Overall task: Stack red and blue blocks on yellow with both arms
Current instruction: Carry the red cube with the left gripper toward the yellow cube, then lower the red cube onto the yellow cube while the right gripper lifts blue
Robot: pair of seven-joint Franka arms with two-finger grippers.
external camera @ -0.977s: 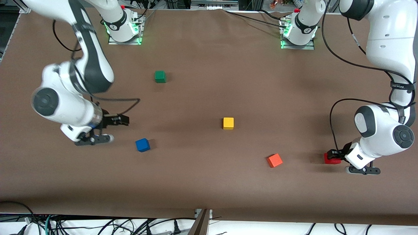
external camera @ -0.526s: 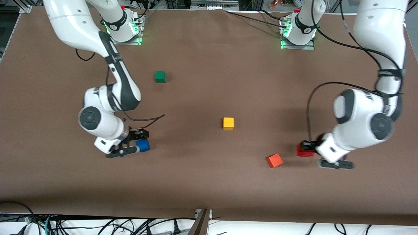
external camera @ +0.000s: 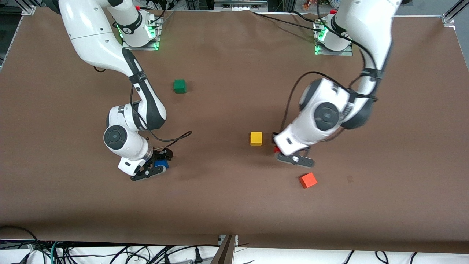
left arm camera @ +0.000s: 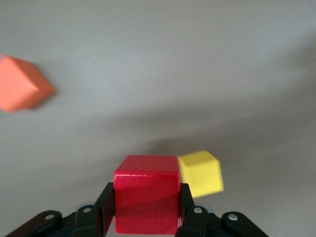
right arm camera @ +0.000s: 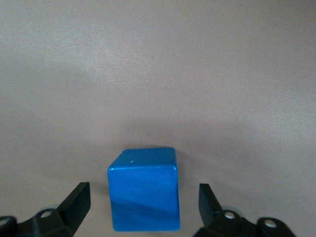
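Five cubes, one of each colour, with the yellow cube (external camera: 256,138) taken as landmark on the brown table (external camera: 234,205). Red cube (left arm camera: 146,200): one, clamped between the fingers of the left gripper (left arm camera: 146,217), held up in the air just beside the yellow cube (left arm camera: 200,174) on the side toward the left arm's end of the table. Blue cube (external camera: 161,163): one, resting on the table well apart from the yellow cube toward the right arm's end and nearer the front camera; the right gripper (right arm camera: 144,210) stands around it with fingers spread wide, a gap showing on each side of the cube (right arm camera: 143,196). Orange cube (external camera: 308,180): one, nearer the front camera than the yellow cube and toward the left arm's end. Green cube (external camera: 179,85): one, farther from the front camera than the yellow cube and toward the right arm's end. Arms: two. In the front view the red cube (external camera: 276,149) is only a sliver beside the left gripper (external camera: 279,148), and the right gripper (external camera: 162,161) covers much of the blue cube; the wrist views show both cubes whole. The left wrist view also takes in the orange cube (left arm camera: 22,90); the green cube shows in the front view alone.
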